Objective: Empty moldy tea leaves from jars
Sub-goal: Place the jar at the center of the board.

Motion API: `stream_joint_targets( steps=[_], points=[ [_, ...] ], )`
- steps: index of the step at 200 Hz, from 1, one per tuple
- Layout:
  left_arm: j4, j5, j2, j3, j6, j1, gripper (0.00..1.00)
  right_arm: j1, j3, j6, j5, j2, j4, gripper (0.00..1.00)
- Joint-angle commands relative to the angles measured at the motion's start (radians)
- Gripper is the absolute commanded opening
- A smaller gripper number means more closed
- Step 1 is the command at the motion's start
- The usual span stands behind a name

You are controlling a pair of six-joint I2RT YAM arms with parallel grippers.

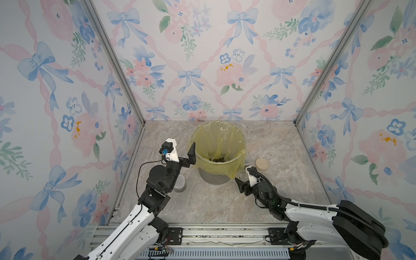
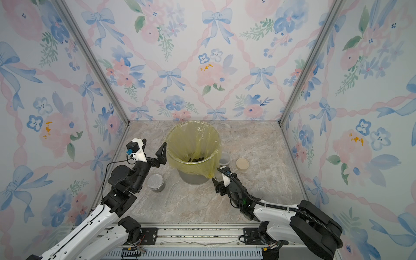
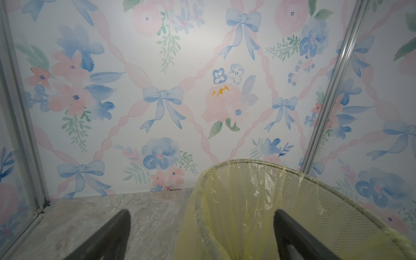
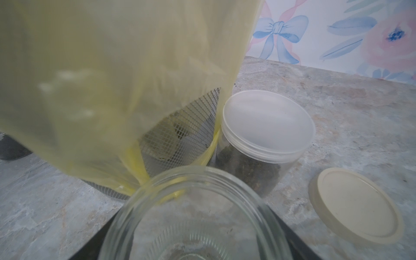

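- In a top view, clump of moldy tea leaves [image 1: 217,159] down in the yellow bag [image 1: 221,139] lining the bin [image 1: 212,179], toward the back edge of the tabletop [image 1: 213,202]; third jar [image 1: 180,183] toward the left edge, half hidden by the arm
- From the left wrist, left gripper [image 3: 200,216] spread wide, holding nothing, one finger either side of the bag's rim
- From the right wrist, right gripper [image 4: 193,222] closed around the ribbed jar [image 4: 195,238], seemingly empty; beyond it, lidded jar [image 4: 265,144] just beside the bin, dark leaves inside; tan lid [image 4: 353,207] flat nearby
- Ribbed jar probably glass: stiff, slick, breakable, best held mid-wall, not by the rim
- Lidded jar probably light plastic: grasp round the wall below the cap
- Leaves loose, crumbly, likely to cling
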Motion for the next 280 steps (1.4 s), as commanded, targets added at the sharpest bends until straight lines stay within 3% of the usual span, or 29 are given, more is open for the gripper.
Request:
stream_joint_targets(
  steps=[1,78,88,105,172,204,241,280],
  points=[
    [0.012,0.014,-0.017,-0.003,-0.018,0.006,0.98,0.015,0.039,-0.011,-0.002,-0.003,0.056,0.73],
    [0.012,0.01,-0.016,0.003,-0.024,0.006,0.98,0.041,0.045,-0.035,0.009,-0.007,0.045,0.9],
    [0.011,0.011,-0.016,0.002,-0.024,0.006,0.98,0.043,0.044,-0.039,0.015,-0.011,0.044,0.97],
    [0.01,0.011,-0.018,0.003,-0.025,0.006,0.99,0.043,0.043,-0.04,0.016,-0.019,0.039,1.0],
    [-0.016,0.005,-0.016,0.036,-0.024,0.006,0.98,0.05,0.049,-0.03,0.01,-0.118,-0.047,0.96],
    [-0.091,0.002,0.0,0.103,-0.012,0.006,0.98,0.05,0.092,-0.049,-0.014,-0.3,-0.267,0.97],
    [-0.217,0.05,0.059,0.251,0.022,0.006,0.98,0.025,0.14,-0.005,-0.019,-0.618,-0.574,0.97],
    [-0.375,0.08,0.14,0.386,0.044,0.006,0.98,-0.127,0.302,0.131,-0.046,-0.753,-0.901,0.97]
  ],
)
